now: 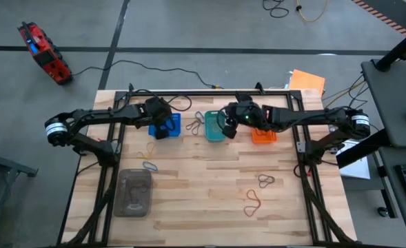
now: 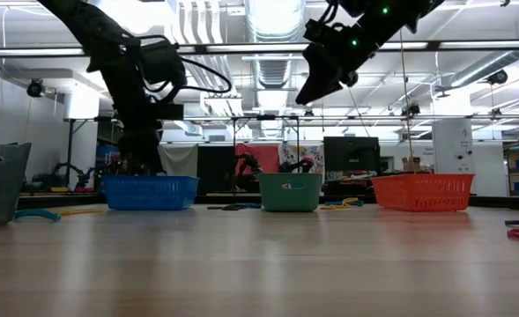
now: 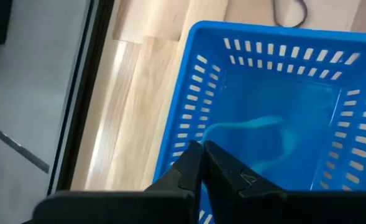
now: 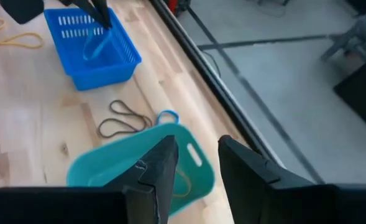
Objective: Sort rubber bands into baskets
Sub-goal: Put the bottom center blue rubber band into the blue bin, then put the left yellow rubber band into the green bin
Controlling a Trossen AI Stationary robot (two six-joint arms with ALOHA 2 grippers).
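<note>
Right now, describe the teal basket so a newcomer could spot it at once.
Look along the far edge of the wooden table, where three small perforated baskets stand in a row. The teal basket is the middle one, between the blue basket and orange basket, under the right hand.

clear grey container (image 1: 134, 192) on wooden table (image 1: 209, 200), red tool (image 1: 44, 53) on floor

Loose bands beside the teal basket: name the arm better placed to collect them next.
Probably the right. The right gripper hangs open over the teal basket, next to the dark bands lying between it and the blue basket. The left gripper is shut on a blue band over the blue basket.
</note>
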